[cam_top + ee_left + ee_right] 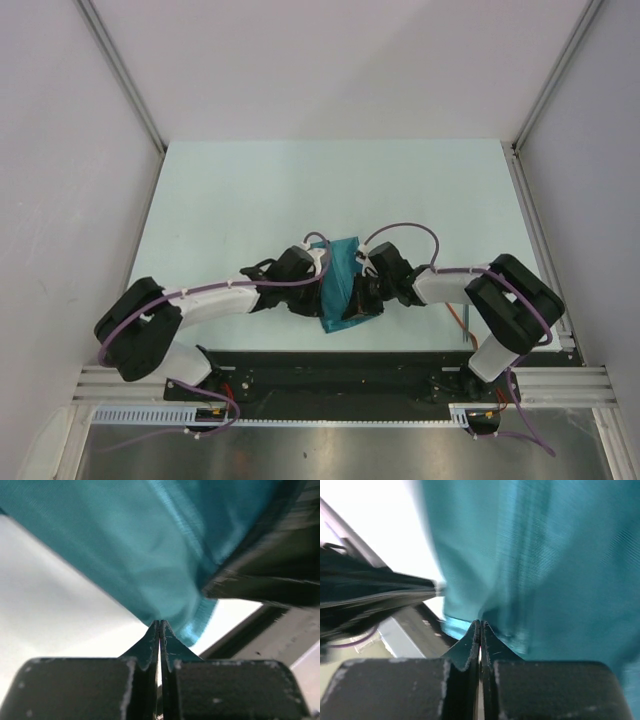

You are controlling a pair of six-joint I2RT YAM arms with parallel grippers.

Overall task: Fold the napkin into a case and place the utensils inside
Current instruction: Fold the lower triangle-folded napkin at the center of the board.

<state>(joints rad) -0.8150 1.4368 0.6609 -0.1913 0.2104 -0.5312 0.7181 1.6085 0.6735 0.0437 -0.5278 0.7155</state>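
Note:
The teal napkin (340, 278) lies as a narrow folded strip near the table's front edge, between both wrists. My left gripper (320, 262) is at its left side. In the left wrist view the left gripper (160, 623) is shut, with the napkin's (150, 545) hem pinched at the tips. My right gripper (362, 292) is at the napkin's right side. In the right wrist view the right gripper (480, 622) is shut on the lower edge of the napkin (545, 555). A thin orange-red sliver (463, 322) shows beside the right arm; I cannot tell whether it is one of the utensils.
The pale table (250, 190) is walled by white panels left, right and behind. A black base rail (330, 375) runs along the front edge. The right arm's dark body (270, 575) crosses the left wrist view close to the cloth.

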